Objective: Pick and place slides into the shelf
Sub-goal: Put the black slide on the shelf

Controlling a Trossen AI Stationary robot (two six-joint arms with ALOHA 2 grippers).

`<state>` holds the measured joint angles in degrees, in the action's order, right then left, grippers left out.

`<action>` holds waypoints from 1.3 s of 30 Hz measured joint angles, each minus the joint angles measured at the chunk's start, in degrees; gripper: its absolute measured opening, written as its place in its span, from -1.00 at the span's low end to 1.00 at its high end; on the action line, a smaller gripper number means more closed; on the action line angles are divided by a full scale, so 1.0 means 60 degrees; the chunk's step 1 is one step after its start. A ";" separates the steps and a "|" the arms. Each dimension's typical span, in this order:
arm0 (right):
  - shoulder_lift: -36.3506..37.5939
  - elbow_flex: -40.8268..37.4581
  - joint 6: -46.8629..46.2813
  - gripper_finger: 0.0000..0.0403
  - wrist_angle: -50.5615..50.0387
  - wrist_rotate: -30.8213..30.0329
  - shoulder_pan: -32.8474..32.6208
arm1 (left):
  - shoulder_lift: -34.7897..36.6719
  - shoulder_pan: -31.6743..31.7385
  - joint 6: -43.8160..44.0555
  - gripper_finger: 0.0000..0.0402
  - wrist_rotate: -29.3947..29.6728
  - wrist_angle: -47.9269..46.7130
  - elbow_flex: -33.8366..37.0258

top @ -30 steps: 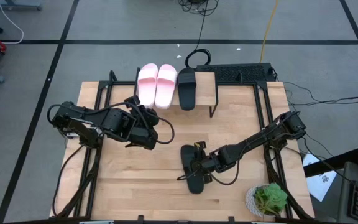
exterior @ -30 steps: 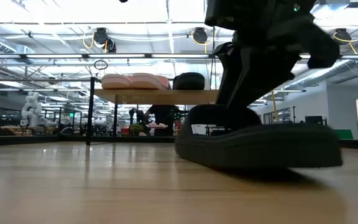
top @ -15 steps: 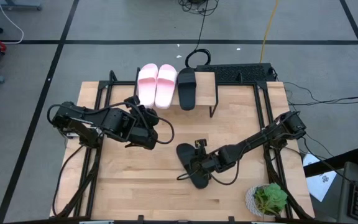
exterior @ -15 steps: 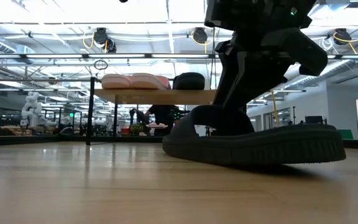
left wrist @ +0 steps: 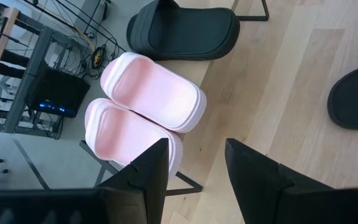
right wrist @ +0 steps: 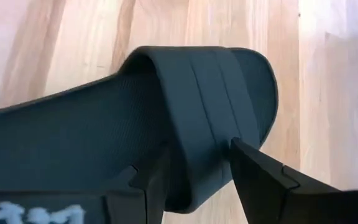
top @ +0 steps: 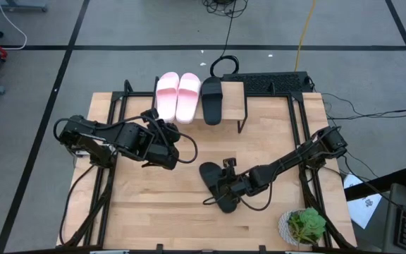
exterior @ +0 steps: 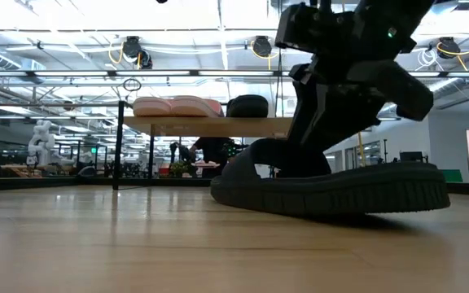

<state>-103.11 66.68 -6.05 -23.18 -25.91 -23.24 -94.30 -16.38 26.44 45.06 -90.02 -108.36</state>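
Two light pink slides (top: 177,95) and one black slide (top: 211,99) lie soles down, side by side, on the shelf (top: 235,95) at the table's far edge. A second black slide (top: 216,189) lies on the tabletop near the middle, toward the near edge. My right gripper (top: 225,187) is part open around its edge. My left gripper (top: 171,152) hangs open left of centre and touches nothing. Its wrist view shows the pink pair (left wrist: 148,109) and the shelved black slide (left wrist: 182,31) ahead. My right gripper (right wrist: 197,186) straddles the black slide at one side, where the wide strap (right wrist: 197,155) meets the sole. One finger (right wrist: 148,186) is on the footbed side and the other finger (right wrist: 260,180) is outside over the wood. It comes slanting down from the table's right. The slide's sole (exterior: 332,199) lies on the table.
A potted green plant (top: 305,226) stands at the near right corner. A black box with cables (top: 273,81) sits behind the shelf. The shelf board has a bare stretch right of the black slide. Black frame rails run along both sides of the table.
My right gripper has turned the black slide a little on the table. The slide's far end has swung toward the table's left and its near end toward the right, so the low view now shows more of its length. My left arm has kept still.
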 joint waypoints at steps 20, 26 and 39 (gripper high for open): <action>0.0002 -0.0605 0.0167 -0.73 0.1450 -0.1178 0.0040 | 0.0000 0.0000 -0.0007 -0.20 0.0004 0.0000 -0.0001; 0.0007 -0.0646 0.0148 -0.96 0.1479 -0.1003 0.0062 | 0.0000 0.0000 -0.0073 -0.20 0.0004 0.0000 -0.0004; 0.0130 0.0071 -0.0542 -1.00 0.0616 -0.1133 -0.0007 | 0.0000 0.0000 -0.0032 -0.20 0.0004 0.0000 -0.0004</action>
<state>-102.33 67.11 -9.30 -19.48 -32.71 -23.29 -94.30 -16.38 26.24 45.08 -90.02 -108.38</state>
